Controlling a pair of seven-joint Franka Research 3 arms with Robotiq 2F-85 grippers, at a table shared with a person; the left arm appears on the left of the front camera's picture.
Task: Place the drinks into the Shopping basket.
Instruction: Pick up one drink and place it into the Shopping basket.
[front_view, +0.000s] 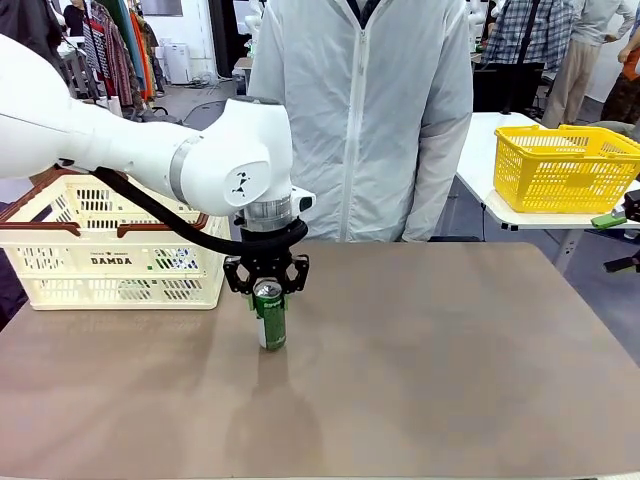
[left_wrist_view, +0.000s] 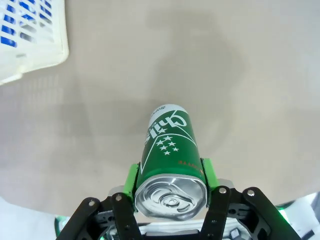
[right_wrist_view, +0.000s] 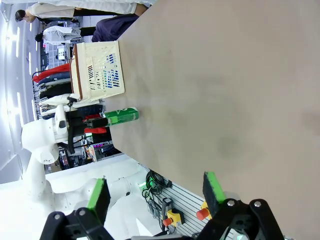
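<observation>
Right tool (right_wrist_view: 157, 194) open over table (right_wrist_view: 225, 75), far green can (right_wrist_view: 123, 115), cream basket (right_wrist_view: 100, 70)

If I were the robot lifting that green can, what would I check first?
1. Left pincer shut on the green can: ok; green pads press both its sides.
2. Can upright just above the table: ok.
3. Shopping basket beside the can, open top: ok.
4. Free room inside the basket: cannot tell; something blue lies in it.
5. Right pincer open and holding nothing: ok.
6. The person stands behind the far edge of the table: ok.
</observation>
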